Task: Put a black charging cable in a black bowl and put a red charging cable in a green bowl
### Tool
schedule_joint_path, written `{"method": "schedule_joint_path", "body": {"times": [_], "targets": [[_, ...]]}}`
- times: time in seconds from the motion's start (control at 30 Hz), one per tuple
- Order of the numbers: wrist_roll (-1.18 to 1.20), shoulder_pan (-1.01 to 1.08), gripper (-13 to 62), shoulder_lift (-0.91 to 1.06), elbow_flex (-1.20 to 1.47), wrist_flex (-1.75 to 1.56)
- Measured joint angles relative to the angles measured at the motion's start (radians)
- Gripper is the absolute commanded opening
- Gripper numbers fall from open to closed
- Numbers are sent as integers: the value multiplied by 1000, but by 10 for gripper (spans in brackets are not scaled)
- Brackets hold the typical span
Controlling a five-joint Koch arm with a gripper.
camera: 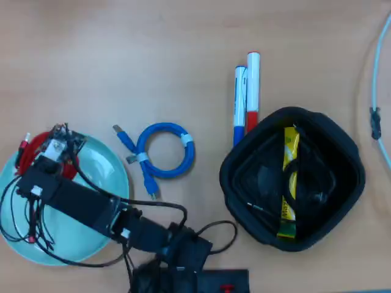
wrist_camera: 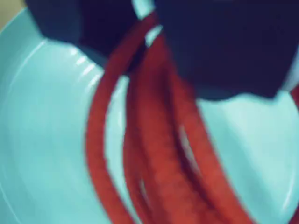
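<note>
From my end, the gripper (camera: 47,144) sits over the far-left rim of the green bowl (camera: 110,168), fingers clamped on the red charging cable (wrist_camera: 154,154), which dangles above the dish. The black charging cable (camera: 292,183) is already coiled inside the black bowl (camera: 348,152) on the right.

The overhead view looks straight down from well above on the whole wooden surface (camera: 122,55), with the arm's base at six o'clock. The wrist view rides on the end effector (wrist_camera: 149,37), very near and blurred, facing downward. Both views share the green bowl (camera: 104,171) and red charging cable (camera: 36,143) at nine o'clock.
</note>
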Motion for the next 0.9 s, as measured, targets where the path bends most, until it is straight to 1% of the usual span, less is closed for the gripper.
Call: {"method": "schedule_joint_path", "body": {"times": [0.1,0.2,0.3,0.43,0.63,0.9], "targets": [[0,0,-67,92,233,-149],[0,-8,-67,195,413,-291],[0,-28,-67,253,503,-380],[0,-72,-67,261,635,-449],[40,-120,-68,262,746,-577],[41,-184,-65,241,747,-606]]}}
